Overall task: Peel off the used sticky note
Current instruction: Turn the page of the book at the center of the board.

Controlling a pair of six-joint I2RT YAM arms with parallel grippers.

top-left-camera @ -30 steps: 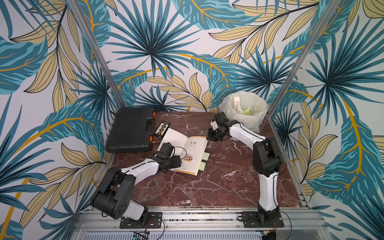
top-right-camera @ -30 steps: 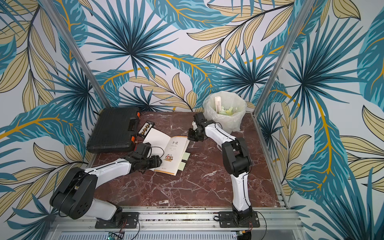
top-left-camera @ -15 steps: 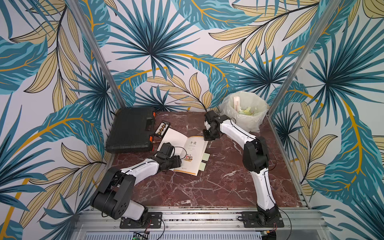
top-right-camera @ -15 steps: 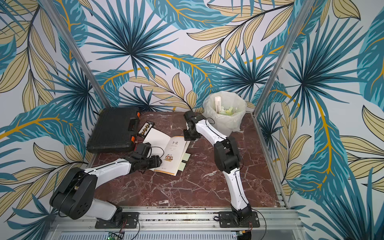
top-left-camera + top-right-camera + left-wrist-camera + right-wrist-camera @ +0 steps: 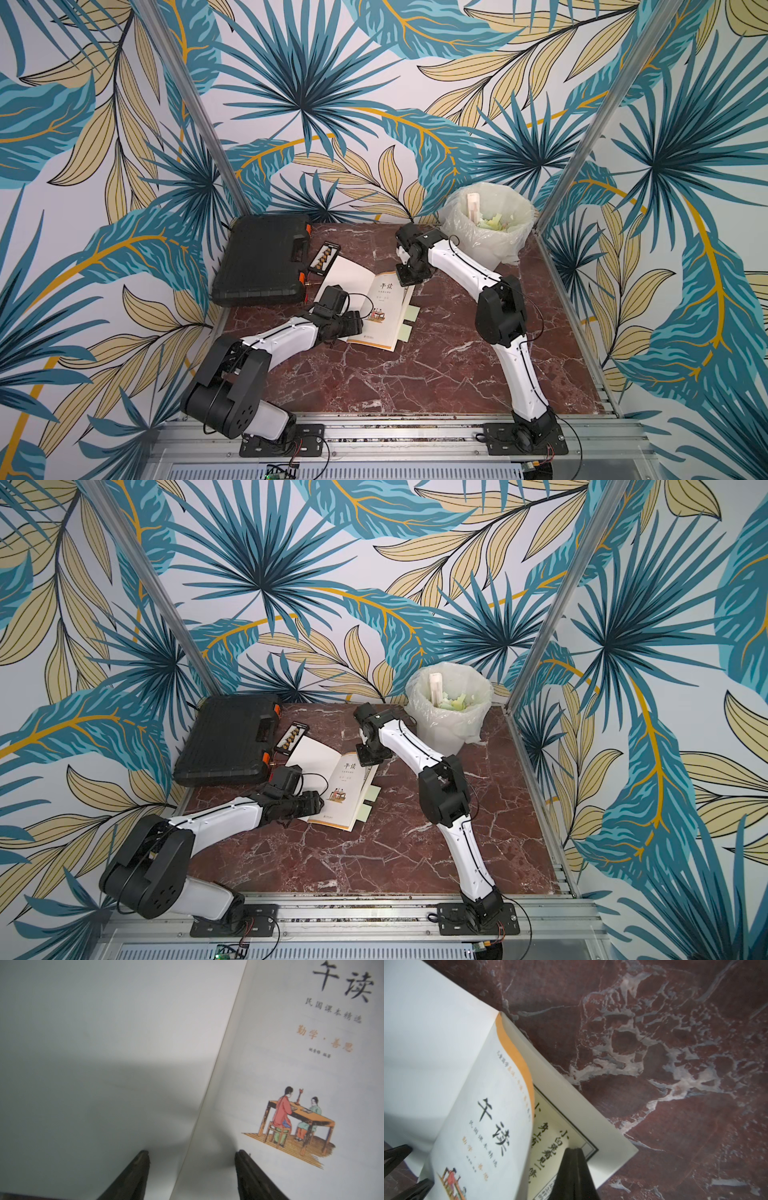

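Over marble table (image 5: 415, 374), pinning book (image 5: 374, 307) with spread left gripper (image 5: 192, 1155), holding right gripper (image 5: 574, 1152) pressed together on page (image 5: 550, 1142); judging sticky note (image 5: 410, 313) flimsy, best pinched by free edge.

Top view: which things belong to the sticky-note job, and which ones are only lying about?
Job: open book, pale sticky notes at its page edge, lined bin, left hand, right hand.
Lying about: black case, small abacus beside it.
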